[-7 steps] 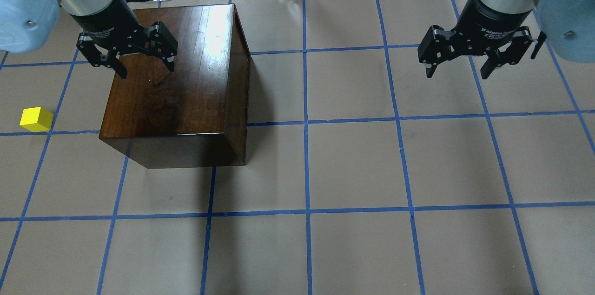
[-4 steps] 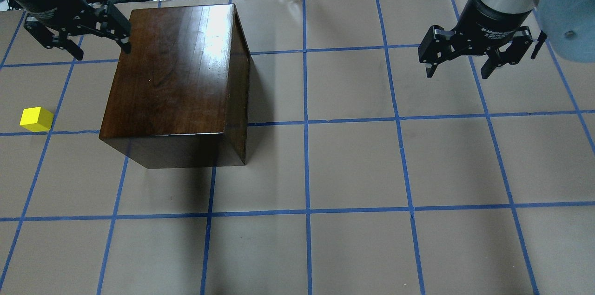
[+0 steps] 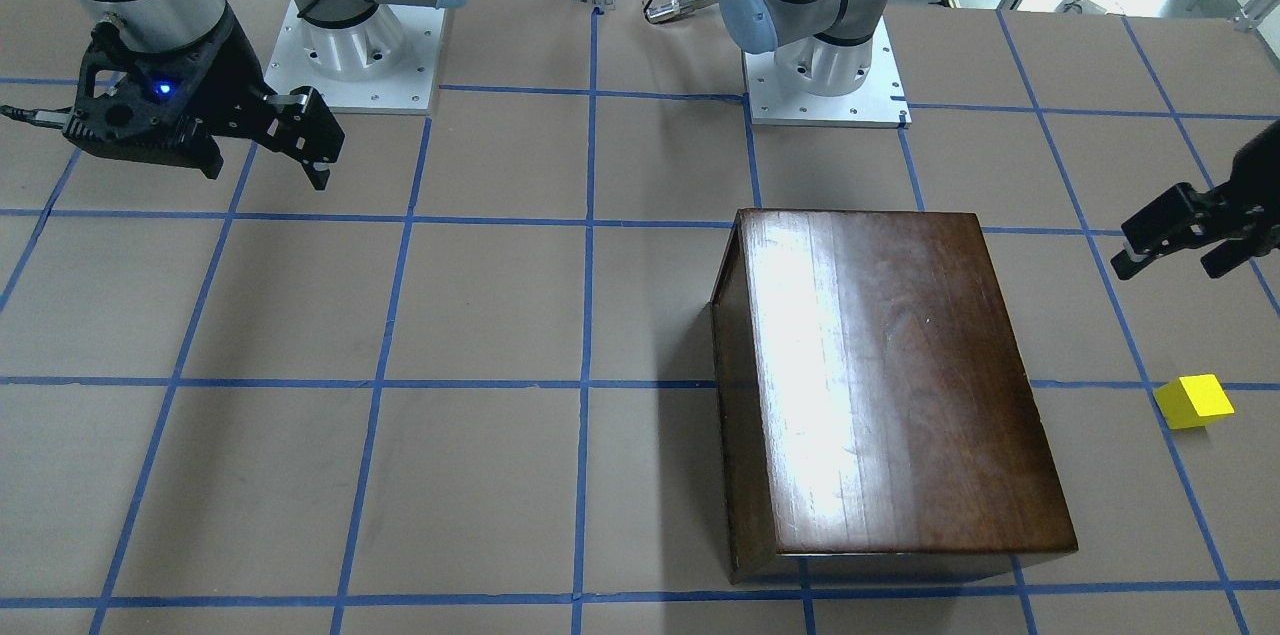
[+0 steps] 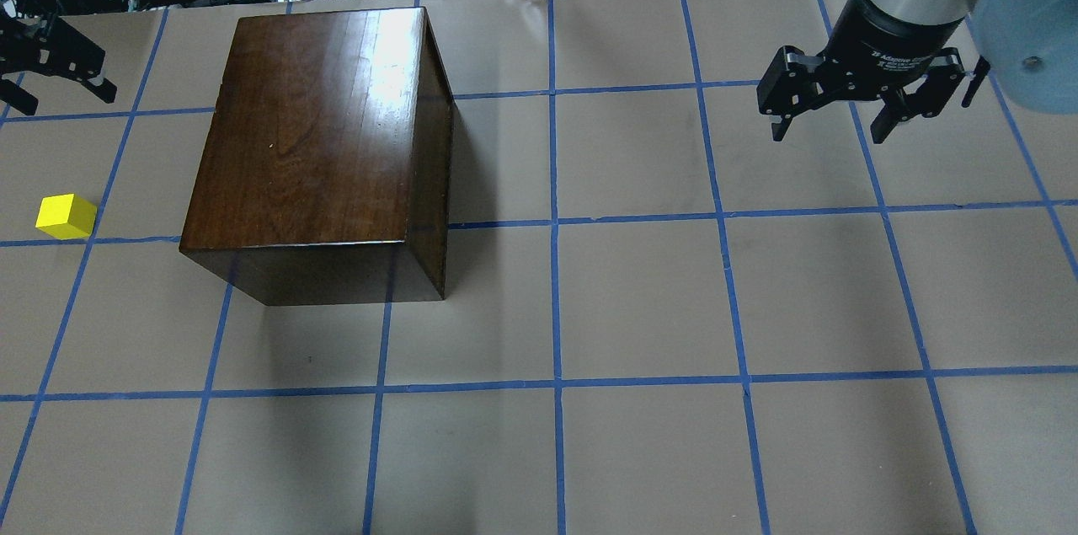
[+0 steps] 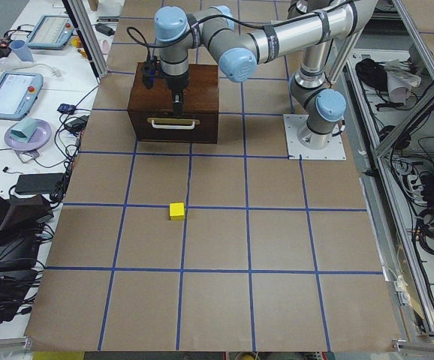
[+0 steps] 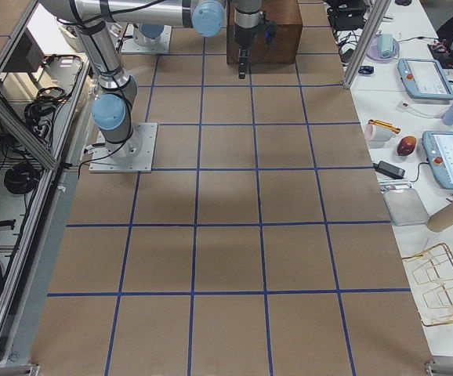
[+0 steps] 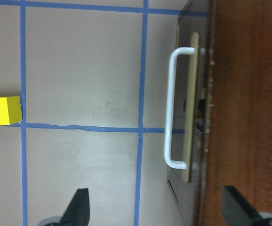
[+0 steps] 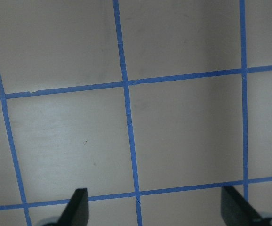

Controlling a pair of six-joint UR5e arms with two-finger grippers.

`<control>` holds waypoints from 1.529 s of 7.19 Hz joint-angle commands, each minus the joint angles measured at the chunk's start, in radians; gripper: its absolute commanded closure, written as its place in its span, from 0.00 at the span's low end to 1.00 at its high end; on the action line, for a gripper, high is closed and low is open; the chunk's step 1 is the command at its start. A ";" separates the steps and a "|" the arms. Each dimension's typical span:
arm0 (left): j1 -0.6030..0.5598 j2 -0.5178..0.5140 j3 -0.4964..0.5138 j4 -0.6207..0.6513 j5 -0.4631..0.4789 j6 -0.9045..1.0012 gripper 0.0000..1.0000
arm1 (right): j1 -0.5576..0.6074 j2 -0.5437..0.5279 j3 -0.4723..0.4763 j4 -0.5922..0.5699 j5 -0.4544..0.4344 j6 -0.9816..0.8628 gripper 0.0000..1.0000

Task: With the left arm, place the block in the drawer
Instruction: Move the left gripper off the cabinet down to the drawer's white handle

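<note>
Yellow block sits untouched on the surface, out from the box's drawer side. Drawer is shut. Left tool hovers off that side near the pull, spread wide and empty. Likely step: opening the drawer. Next it must drop onto the pull, clench, and draw away from the box. Right tool, also spread, hangs well apart.

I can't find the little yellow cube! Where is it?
In the overhead view the block sits on the table near the left edge, on the robot's left side, apart from the wooden box.
</note>
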 commanded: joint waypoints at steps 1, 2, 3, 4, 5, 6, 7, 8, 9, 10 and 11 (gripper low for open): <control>0.074 -0.075 -0.002 0.042 -0.023 0.129 0.00 | 0.000 0.000 0.000 0.000 0.000 0.000 0.00; 0.075 -0.108 -0.001 0.062 -0.028 0.144 0.00 | 0.000 0.000 0.000 0.000 0.000 0.000 0.00; 0.075 -0.136 -0.013 0.078 -0.052 0.162 0.00 | 0.000 0.000 0.000 0.000 0.000 0.000 0.00; 0.075 -0.153 -0.013 0.078 -0.070 0.177 0.00 | 0.000 0.000 0.000 0.000 0.000 0.000 0.00; 0.072 -0.174 -0.027 0.079 -0.107 0.178 0.00 | 0.000 0.000 0.000 0.000 0.000 0.000 0.00; 0.064 -0.187 -0.032 0.082 -0.115 0.178 0.00 | 0.000 0.000 0.000 0.000 0.000 0.000 0.00; 0.055 -0.195 -0.038 0.081 -0.120 0.176 0.00 | 0.000 0.000 0.000 0.000 0.000 0.000 0.00; 0.035 -0.199 -0.039 0.082 -0.126 0.178 0.00 | 0.000 0.000 0.000 0.000 0.000 0.000 0.00; 0.009 -0.199 -0.039 0.084 -0.126 0.175 0.00 | -0.001 0.000 0.000 0.000 0.000 0.000 0.00; -0.008 -0.202 -0.039 0.087 -0.126 0.178 0.00 | 0.000 0.000 0.000 0.000 0.000 0.000 0.00; -0.008 -0.213 -0.039 0.087 -0.127 0.178 0.00 | -0.001 0.000 0.000 0.000 0.000 0.000 0.00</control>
